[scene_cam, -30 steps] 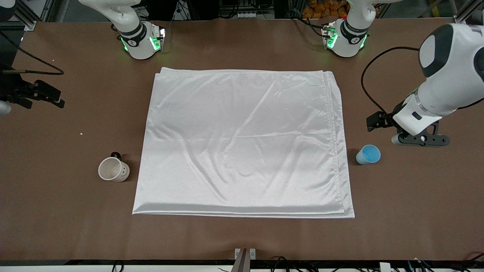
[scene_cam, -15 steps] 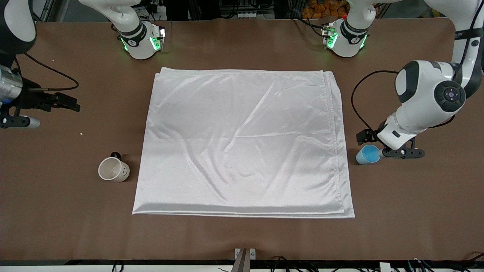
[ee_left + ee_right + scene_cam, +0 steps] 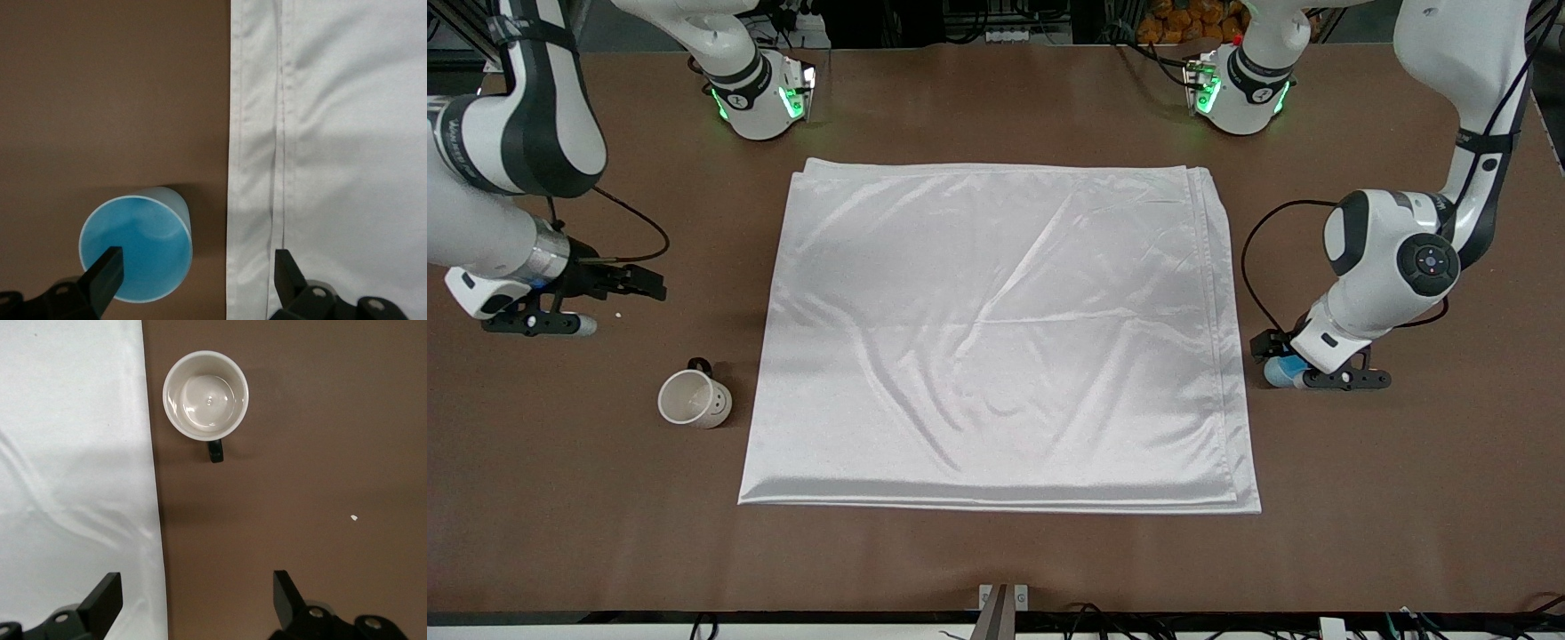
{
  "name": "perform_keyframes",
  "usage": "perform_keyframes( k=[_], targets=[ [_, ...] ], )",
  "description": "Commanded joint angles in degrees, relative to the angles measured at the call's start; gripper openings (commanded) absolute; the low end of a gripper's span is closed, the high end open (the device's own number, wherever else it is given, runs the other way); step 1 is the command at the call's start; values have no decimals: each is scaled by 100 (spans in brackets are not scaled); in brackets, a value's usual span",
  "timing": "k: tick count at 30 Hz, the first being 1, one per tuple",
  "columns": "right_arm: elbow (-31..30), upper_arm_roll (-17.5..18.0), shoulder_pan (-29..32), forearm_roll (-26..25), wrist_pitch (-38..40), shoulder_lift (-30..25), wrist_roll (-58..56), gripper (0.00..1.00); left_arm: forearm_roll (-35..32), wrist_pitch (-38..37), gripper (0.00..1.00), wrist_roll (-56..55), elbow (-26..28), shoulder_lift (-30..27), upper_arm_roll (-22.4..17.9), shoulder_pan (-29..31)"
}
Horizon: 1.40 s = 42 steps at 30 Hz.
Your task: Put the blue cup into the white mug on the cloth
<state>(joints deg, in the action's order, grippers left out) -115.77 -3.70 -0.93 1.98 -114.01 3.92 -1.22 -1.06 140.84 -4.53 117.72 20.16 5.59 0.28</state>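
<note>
While the blue cup (image 3: 136, 243) stands upright on the tabletop just off the cloth's (image 3: 996, 338) edge at the left arm's end, the left gripper (image 3: 193, 277) hangs wide open, offset toward the cloth, one finger (image 3: 105, 267) over the cup's mouth, and the equally wide-open, empty right gripper (image 3: 193, 600) hovers short of the white mug (image 3: 205, 396).

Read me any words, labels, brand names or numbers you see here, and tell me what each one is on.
No readable text in any view.
White mug: small dark dots on its side, not letters.
Blue cup: plain, no print.
Cloth: plain, no label showing.
Band on the right arm: faint marking, too small to read.
</note>
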Motion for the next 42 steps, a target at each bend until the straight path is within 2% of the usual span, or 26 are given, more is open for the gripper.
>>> perform_keyframes(
  k=[1,15,16,17,20,21,23,25,32,42],
  targets=[
    [-578,1,-12,-49,-675,-66,34,100,-167,260,100,-65,67,199,13,24],
    [-825,1,-38,-49,-1615,513,-168,100,-333,304,100,-74,58,410,13,24],
    [-825,1,-38,-49,-1721,583,-168,100,-351,304,95,-74,32,427,13,33],
    [-825,1,-47,-49,-1817,654,-168,100,-351,295,82,-65,6,436,13,42],
    [-825,1,-56,-49,-2099,821,-168,100,-360,295,38,5,-73,462,-5,103],
    [-825,1,-56,-49,-2178,882,-168,100,-360,286,26,14,-91,480,-5,104],
    [-816,1,-56,-49,-2319,988,-168,100,-369,286,10,23,-100,498,-5,104],
    [-816,1,-47,-31,-2450,1093,-168,100,-369,286,0,23,-135,524,-14,95],
    [-807,10,-74,4,-2890,1436,-159,98,-457,286,0,23,-161,559,-5,95],
    [-649,10,-109,127,-3058,1735,-168,85,-457,286,0,14,-161,551,-5,95]
  ],
)
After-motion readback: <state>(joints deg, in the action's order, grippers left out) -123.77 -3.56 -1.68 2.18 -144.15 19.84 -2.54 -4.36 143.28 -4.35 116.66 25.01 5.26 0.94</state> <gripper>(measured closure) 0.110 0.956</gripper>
